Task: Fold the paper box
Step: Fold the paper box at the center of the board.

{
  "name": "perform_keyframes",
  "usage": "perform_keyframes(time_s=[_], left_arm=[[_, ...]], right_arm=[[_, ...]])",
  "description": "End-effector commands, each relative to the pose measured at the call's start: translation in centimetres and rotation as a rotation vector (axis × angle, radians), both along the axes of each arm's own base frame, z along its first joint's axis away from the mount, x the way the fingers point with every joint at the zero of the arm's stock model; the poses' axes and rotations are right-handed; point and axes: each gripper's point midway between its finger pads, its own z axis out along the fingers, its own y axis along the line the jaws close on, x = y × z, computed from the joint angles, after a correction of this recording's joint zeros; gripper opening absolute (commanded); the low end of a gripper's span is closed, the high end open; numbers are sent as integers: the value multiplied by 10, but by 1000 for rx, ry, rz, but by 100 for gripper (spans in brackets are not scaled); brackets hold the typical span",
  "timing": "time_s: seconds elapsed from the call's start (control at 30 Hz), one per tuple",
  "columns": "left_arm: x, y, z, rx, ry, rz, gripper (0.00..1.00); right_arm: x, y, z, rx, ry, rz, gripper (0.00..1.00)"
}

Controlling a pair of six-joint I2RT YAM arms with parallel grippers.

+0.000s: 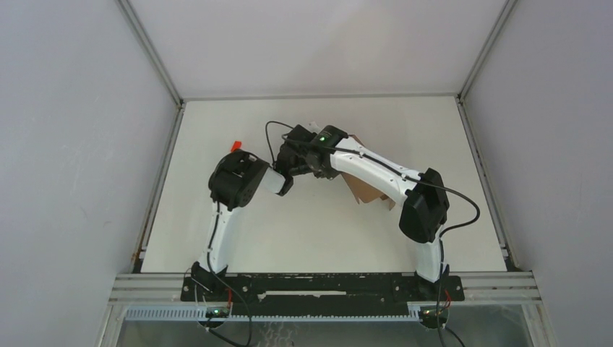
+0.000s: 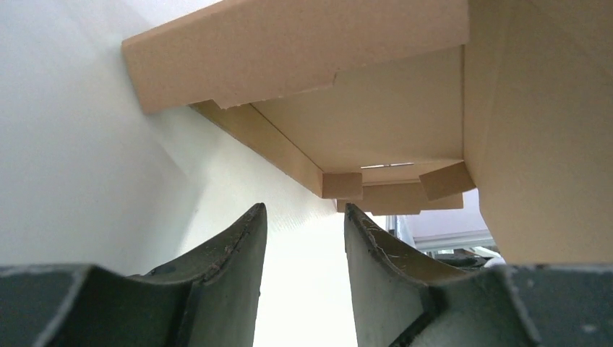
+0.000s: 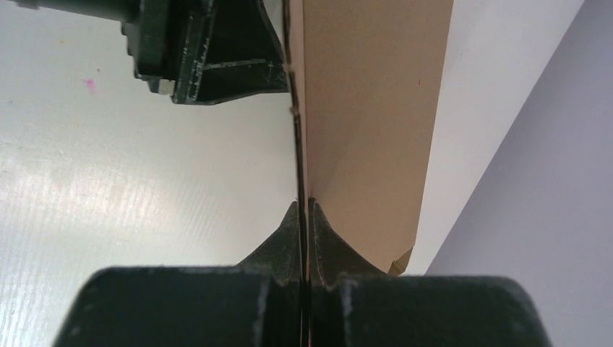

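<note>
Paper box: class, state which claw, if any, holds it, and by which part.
The right claw pinches the paper box by the thin edge of one cardboard panel. The left claw is open, holding nothing.

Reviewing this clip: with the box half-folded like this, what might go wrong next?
1. The right claw is shut on the paper box with just its fingertips, so the panel may slip out or crease.
2. The left claw is open and holds nothing, so the loose-looking tabs may spring apart.
3. The top view shows the two claws working close together at the box, and they might collide.
</note>
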Motion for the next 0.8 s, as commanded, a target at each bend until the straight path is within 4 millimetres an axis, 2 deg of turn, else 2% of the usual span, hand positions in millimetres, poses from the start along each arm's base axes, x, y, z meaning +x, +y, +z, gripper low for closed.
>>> perform_keyframes(time_s=[0.0, 0.17, 0.33, 0.43, 0.53, 0.67, 0.77], left_arm=[[6, 19, 52, -72, -132, 15, 49], [11, 37, 60, -68, -164, 42, 49], [36, 52, 55, 27, -182, 116, 48], [51, 50, 55, 79, -203, 134, 50], [65, 48, 46, 149, -209, 143, 56], [76, 51, 58, 168, -210, 173, 60], [87, 51, 56, 207, -170, 184, 60]], right_arm=[[0, 8, 6, 85, -10, 1, 0], [-1, 8, 6, 84, -5, 7, 0], [-2, 8, 6, 85, -1, 12, 0], [-3, 8, 5, 84, 2, 14, 0], [-4, 6, 5, 83, 6, 16, 0], [-6, 5, 9, 96, 4, 20, 0], [-7, 4, 10, 102, 4, 20, 0]])
